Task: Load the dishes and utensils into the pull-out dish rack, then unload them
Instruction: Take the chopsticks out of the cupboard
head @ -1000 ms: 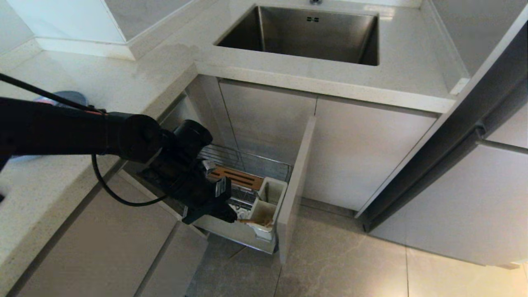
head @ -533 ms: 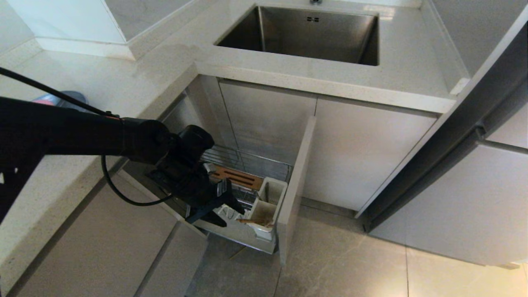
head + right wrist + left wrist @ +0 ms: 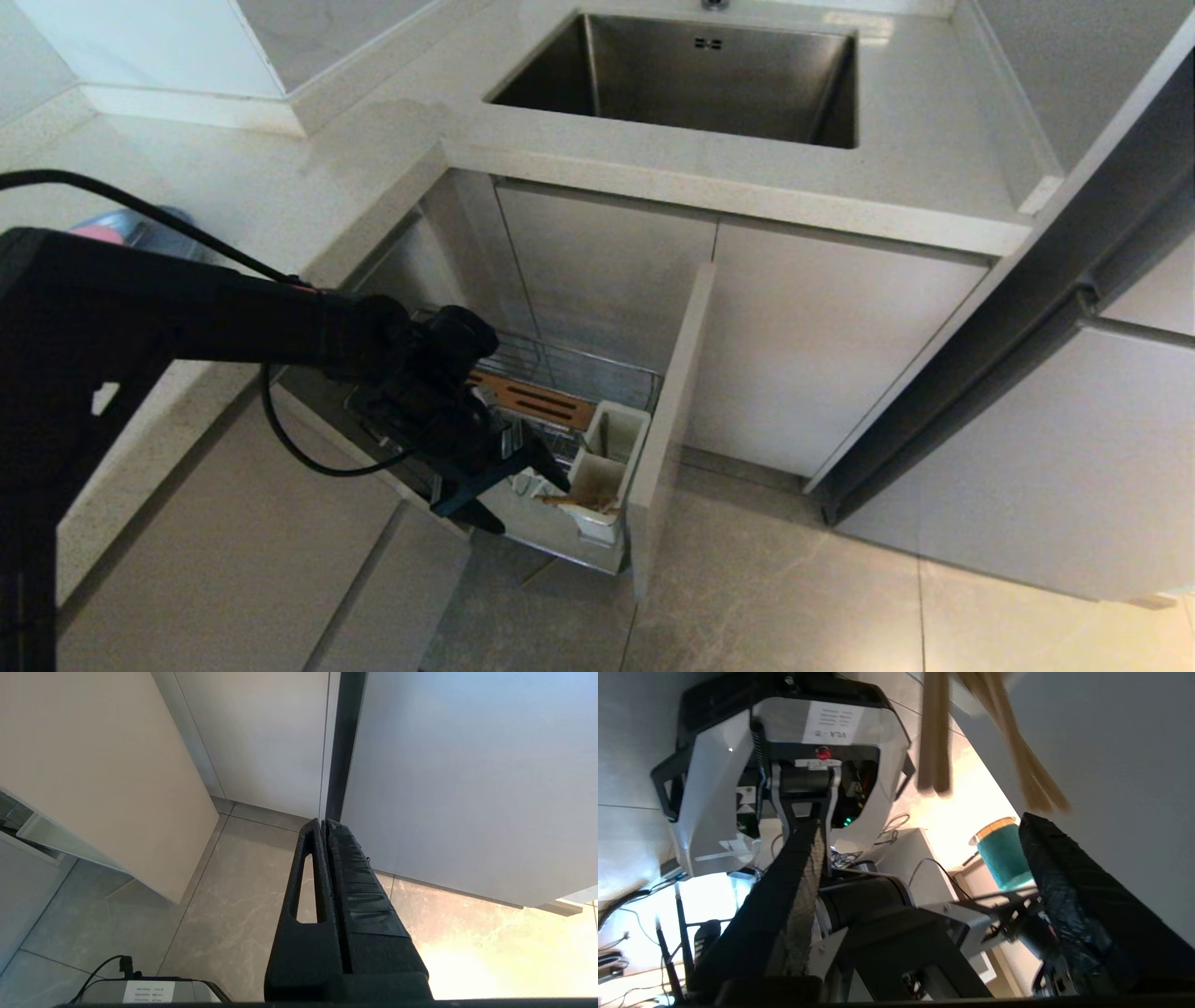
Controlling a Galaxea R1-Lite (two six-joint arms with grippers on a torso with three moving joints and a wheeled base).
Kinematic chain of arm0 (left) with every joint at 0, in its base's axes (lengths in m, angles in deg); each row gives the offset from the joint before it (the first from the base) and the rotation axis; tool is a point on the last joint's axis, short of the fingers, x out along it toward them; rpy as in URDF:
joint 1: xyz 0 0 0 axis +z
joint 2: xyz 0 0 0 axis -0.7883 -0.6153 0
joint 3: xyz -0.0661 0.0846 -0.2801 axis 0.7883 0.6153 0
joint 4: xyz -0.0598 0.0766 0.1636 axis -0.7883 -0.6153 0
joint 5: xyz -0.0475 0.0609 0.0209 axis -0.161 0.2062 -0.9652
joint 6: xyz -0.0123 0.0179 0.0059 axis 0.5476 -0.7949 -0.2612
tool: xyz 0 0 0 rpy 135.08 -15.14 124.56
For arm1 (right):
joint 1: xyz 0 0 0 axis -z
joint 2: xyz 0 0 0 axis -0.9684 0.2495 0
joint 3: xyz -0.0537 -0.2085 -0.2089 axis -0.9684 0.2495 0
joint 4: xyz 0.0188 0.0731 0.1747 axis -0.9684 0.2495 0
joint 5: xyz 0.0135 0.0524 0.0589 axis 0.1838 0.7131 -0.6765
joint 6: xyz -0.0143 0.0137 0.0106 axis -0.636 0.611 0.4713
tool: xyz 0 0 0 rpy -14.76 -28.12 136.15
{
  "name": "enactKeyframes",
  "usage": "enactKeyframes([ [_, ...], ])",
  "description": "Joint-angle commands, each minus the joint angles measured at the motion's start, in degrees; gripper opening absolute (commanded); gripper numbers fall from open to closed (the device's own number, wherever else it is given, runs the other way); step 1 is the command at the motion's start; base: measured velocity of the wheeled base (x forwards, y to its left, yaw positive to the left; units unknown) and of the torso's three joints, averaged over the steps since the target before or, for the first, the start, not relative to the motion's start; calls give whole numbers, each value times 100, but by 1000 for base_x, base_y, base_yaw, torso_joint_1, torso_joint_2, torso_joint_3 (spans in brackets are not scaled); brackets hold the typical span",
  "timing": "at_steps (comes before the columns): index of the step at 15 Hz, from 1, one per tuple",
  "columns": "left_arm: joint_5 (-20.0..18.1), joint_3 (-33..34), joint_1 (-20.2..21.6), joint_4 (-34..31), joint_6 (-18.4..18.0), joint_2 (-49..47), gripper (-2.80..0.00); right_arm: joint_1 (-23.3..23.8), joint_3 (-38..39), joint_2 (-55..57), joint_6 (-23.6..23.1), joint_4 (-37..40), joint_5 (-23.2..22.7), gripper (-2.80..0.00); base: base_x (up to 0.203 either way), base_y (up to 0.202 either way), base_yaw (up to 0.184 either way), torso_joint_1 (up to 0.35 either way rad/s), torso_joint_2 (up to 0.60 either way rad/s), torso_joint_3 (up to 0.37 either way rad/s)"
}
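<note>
Below the counter edge, in the head view, we see the pull-out dish rack (image 3: 569, 439) drawn out of the cabinet, its beige front panel (image 3: 667, 420) standing edge-on toward us. Our left gripper (image 3: 523, 485) hangs over the near end of the rack, fingers spread apart with nothing between them. One finger points down toward the rack's front corner, the other toward the white utensil cup (image 3: 607, 467).

The chopsticks (image 3: 577, 502) lie in the cup's near compartment. Their long axis runs close to level across the cup, and the tips we can see point back toward our gripper. The left wrist view shows the chopsticks (image 3: 994, 732) again, beyond the tips of the two spread fingers (image 3: 798, 896) and touching neither. There the sticks slant apart from each other instead of lying parallel. Whether their far ends sit at the bottom of the cup we cannot tell.

The slotted wooden strip (image 3: 537, 399) lies further back in the rack, its length running along the wire basket. The steel sink (image 3: 691, 79) is set in the counter above.

Our right gripper (image 3: 324, 826) is parked low, pointing roughly level, its fingers pressed together on nothing.
</note>
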State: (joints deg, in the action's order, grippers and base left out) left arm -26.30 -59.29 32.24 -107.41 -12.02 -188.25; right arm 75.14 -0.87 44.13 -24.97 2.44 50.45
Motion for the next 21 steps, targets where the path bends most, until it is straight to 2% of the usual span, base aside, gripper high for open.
enactKeyframes([
  [1,24,-29,1,10,22,-172,0,-2,45,0,-1,-3,2,-280,0,0,0,0,0,0],
  [4,155,-122,10,121,57,-348,0,-2,45,0,-1,-3,2,-280,0,0,0,0,0,0],
  [17,121,-674,-25,230,80,-1087,0,-2,44,0,-1,-3,2,-280,0,0,0,0,0,0],
  [19,49,-715,-34,230,75,-1139,0,-2,47,0,-1,-3,2,-280,0,0,0,0,0,0],
  [21,-192,-712,-26,220,75,-1148,0,-2,45,0,-1,-3,2,-280,0,0,0,0,0,0],
])
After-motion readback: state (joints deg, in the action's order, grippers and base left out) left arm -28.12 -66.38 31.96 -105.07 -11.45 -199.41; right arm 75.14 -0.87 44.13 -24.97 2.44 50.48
